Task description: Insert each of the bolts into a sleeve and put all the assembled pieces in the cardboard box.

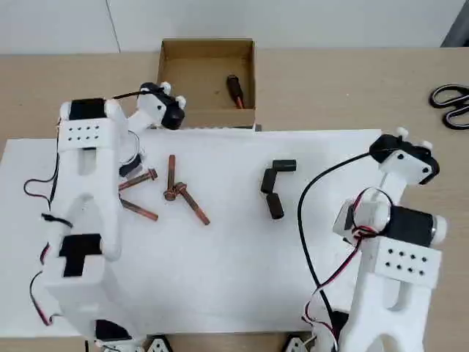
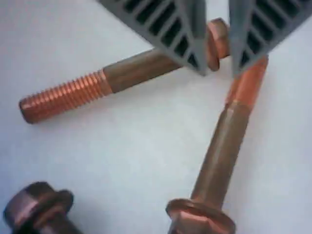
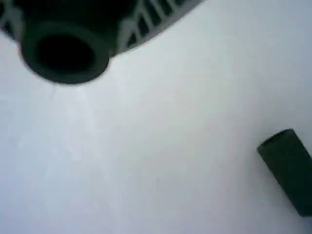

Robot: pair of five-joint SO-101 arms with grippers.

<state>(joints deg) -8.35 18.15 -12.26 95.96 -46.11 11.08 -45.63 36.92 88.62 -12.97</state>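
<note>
The left claw (image 2: 219, 68) hangs low over the white sheet (image 1: 220, 271), its tips narrowly spread either side of a copper bolt's (image 2: 122, 80) flanged head; a second bolt (image 2: 219, 151) points its threaded end at the same spot. The right claw (image 3: 78, 19) pinches a black sleeve (image 3: 66, 56), another sleeve (image 3: 287, 165) lying near it. The cardboard box (image 1: 165, 81) on the bench (image 1: 330, 88) holds one assembled piece (image 1: 235, 90).

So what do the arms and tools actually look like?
White shells on the left arm and right arm, black servos at the joints, loose red and black cables. The left tool has grey ribbed fingers.
</note>
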